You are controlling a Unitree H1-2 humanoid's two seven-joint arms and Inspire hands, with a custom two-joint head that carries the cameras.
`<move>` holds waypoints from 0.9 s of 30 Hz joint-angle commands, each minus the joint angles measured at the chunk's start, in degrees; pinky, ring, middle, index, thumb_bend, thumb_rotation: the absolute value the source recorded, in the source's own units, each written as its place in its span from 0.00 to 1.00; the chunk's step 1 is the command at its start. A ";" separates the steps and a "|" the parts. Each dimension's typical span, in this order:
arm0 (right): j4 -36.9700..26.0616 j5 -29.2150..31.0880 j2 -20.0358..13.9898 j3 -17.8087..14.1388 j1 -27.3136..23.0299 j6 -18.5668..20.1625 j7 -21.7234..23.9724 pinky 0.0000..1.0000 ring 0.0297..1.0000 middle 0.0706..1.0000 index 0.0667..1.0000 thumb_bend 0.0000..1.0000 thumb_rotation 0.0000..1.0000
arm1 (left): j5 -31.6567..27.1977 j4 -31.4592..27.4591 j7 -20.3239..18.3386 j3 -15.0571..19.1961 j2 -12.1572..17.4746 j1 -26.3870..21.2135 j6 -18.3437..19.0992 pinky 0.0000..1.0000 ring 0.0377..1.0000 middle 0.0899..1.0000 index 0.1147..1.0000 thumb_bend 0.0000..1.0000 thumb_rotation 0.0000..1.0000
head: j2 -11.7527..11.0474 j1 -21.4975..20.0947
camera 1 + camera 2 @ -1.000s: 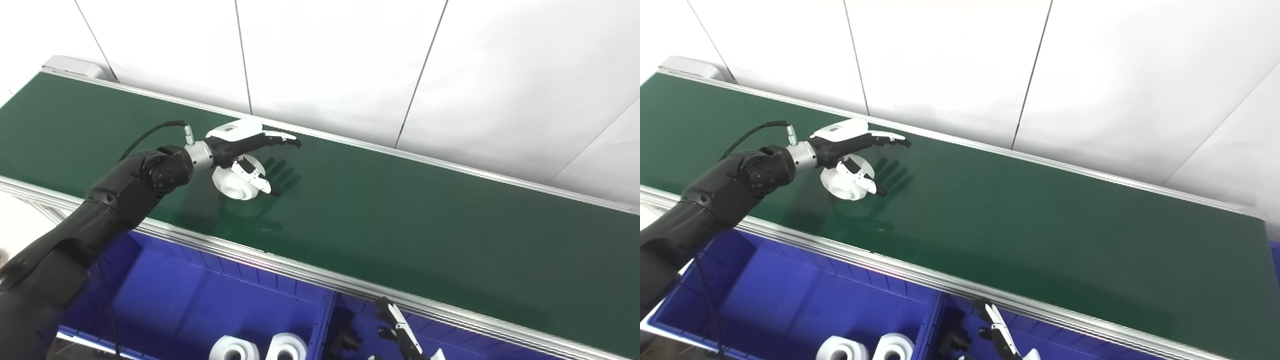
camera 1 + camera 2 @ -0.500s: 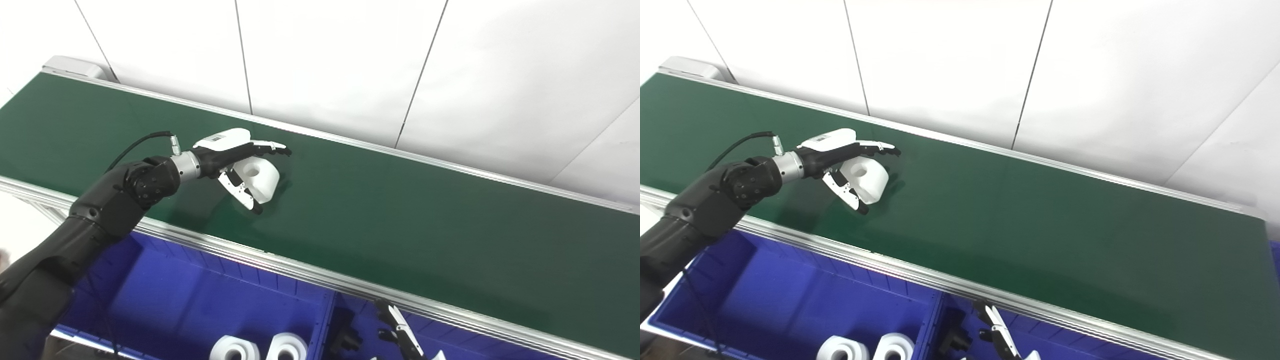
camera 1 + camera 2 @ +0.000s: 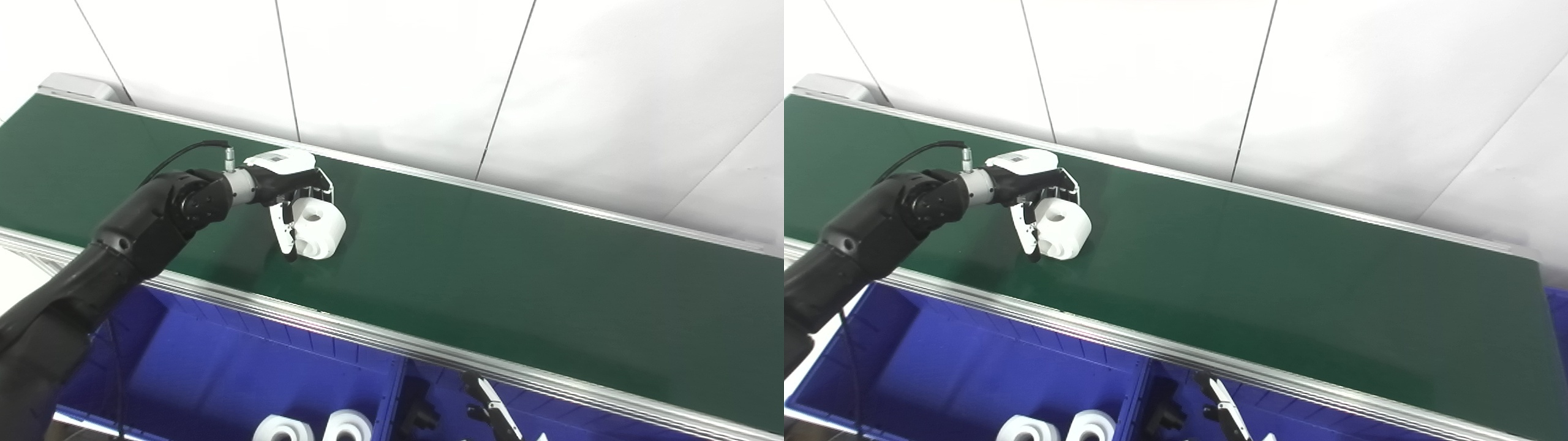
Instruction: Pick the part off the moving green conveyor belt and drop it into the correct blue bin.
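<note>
The robot's left hand (image 3: 288,202) clasps a white spool-shaped part (image 3: 316,226) above the green conveyor belt (image 3: 490,263), a loose-looking hold that could let it slip before reaching the blue bin (image 3: 245,367) at six o'clock.

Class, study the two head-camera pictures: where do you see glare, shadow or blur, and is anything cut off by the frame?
Left eye view: a bright glare streak runs along the metal rail; the white part in the left hand is sharp and casts little shadow on the green belt. Right eye view: even, soft light; the right hand and the white rolls in the blue bin are cropped by the bottom edge.
</note>
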 commanded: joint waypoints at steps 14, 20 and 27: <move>-1.58 -0.21 0.54 0.15 0.54 -2.87 -0.36 0.83 0.92 0.94 0.90 0.29 0.85 | -1.30 -4.12 1.96 4.49 -0.13 0.85 -1.87 0.19 0.22 0.42 0.26 0.55 0.00 | -0.14 0.03; -2.03 -0.19 0.68 0.44 0.68 -2.46 -0.11 0.84 0.92 0.95 0.90 0.28 0.84 | -3.22 -5.81 1.55 5.63 0.23 1.25 -3.39 0.17 0.20 0.42 0.24 0.55 0.00 | 0.41 -0.22; -2.06 -0.12 0.73 0.69 0.82 -2.22 0.07 0.83 0.92 0.95 0.91 0.29 0.86 | -3.85 -13.37 6.12 9.86 -1.26 5.30 -5.37 0.16 0.19 0.42 0.24 0.55 0.00 | 0.67 -0.31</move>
